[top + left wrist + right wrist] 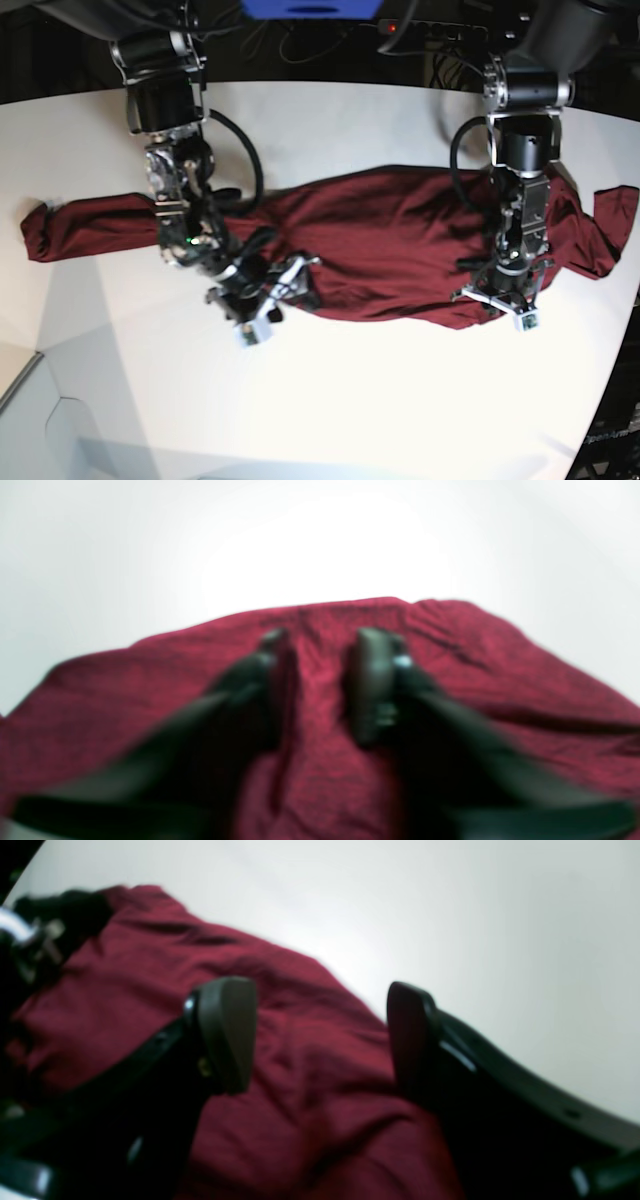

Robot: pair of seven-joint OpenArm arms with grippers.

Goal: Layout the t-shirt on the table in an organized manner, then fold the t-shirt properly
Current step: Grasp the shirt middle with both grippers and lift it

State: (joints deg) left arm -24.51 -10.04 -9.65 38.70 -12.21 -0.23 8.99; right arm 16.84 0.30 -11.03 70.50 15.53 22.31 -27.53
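Two arms work over one maroon shirt (400, 240) that lies stretched sideways across the white desk (400, 400), sleeves trailing out to either end.

The left fingers (322, 645) stand over the shirt's lower hem, with a narrow strip of cloth showing between them. The blur leaves it unclear whether they have already nipped a fold or are only pressing down beside it, so I cannot tell their state for sure. That placement suits taking the hem to pull the body flat.

The right fingers (320, 1035) are spread wide, with cloth lying under and between them but nothing pinched; the desk shows just beyond the outer finger. In the base view this pair sits at the lower edge near the armpit end, probably ready to catch the matching hem point.

The shirt is still rumpled, so laying out seems unfinished and folding not begun.
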